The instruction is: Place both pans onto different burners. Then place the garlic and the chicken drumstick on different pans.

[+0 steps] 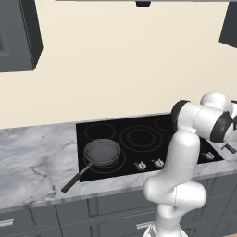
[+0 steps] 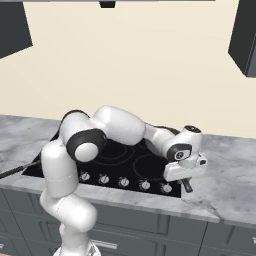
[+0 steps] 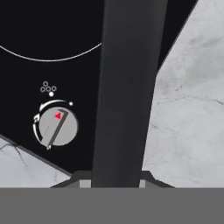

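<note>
- Left base view: I see one pan (image 1: 102,152) sitting on the front left burner (image 1: 105,159) of the black cooktop (image 1: 139,124). Its long thin handle (image 1: 77,177) sticks out over the grey tabletop (image 1: 32,162) toward me. My white arm (image 1: 185,152) stands in front of the right side of the cooktop. The big middle burner (image 1: 140,138) has nothing on it.
- Right base view: My hand (image 2: 186,181) is low at the front right corner of the cooktop (image 2: 125,157), near the row of little knobs (image 2: 124,182). A short dark bar (image 2: 186,185) pokes out under the hand. I think it is the second pan's handle, but the pan's round part is hidden behind my arm (image 2: 120,127).
- Hand view: A thick dark handle (image 3: 127,87) runs straight up from between my fingers. It crosses the cooktop's edge, with a round knob (image 3: 57,127) to one side and the marbled tabletop (image 3: 192,109) to the other.
- The fingers sit snug at the handle's base, so they look closed on it, but I cannot tell for sure.
- I think a pan is hard and a bit heavy. Held far out on the thin handle, the round end may droop or twist. A hold closer to the bowl would be steadier.
- The handle looks smooth, so it could slip. I would lift slowly.
</note>
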Tool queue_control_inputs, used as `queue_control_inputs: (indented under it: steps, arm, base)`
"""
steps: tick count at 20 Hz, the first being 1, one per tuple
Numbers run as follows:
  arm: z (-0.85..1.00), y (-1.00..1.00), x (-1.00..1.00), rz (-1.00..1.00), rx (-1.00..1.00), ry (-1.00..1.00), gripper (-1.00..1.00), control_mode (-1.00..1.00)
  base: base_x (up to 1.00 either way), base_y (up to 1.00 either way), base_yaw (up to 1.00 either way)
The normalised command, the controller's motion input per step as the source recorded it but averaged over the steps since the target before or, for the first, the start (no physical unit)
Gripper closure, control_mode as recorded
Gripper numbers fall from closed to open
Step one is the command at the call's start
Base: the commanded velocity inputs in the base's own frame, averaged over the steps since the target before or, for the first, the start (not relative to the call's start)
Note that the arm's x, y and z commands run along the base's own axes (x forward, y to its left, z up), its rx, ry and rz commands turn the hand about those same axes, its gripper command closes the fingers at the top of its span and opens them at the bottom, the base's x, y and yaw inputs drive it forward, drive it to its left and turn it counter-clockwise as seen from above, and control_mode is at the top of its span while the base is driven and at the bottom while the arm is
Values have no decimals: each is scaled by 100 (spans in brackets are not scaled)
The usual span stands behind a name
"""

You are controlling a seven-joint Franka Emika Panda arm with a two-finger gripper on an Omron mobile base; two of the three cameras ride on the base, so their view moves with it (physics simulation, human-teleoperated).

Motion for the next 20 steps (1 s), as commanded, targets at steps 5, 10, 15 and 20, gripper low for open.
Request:
queue_control_inputs:
  steps: [5, 10, 15, 20]
  arm:
    - [0, 0, 1, 6, 0, 10, 100, -100]
    - [1, 5, 3, 18, 0, 4, 100, -100]
    - [2, 17, 3, 23, 0, 7, 100, -100]
    - [0, 57, 13, 3, 0, 9, 100, -100]
  base:
    - [0, 0, 0]
    - [0, 0, 0]
    - [0, 0, 0]
    - [0, 0, 0]
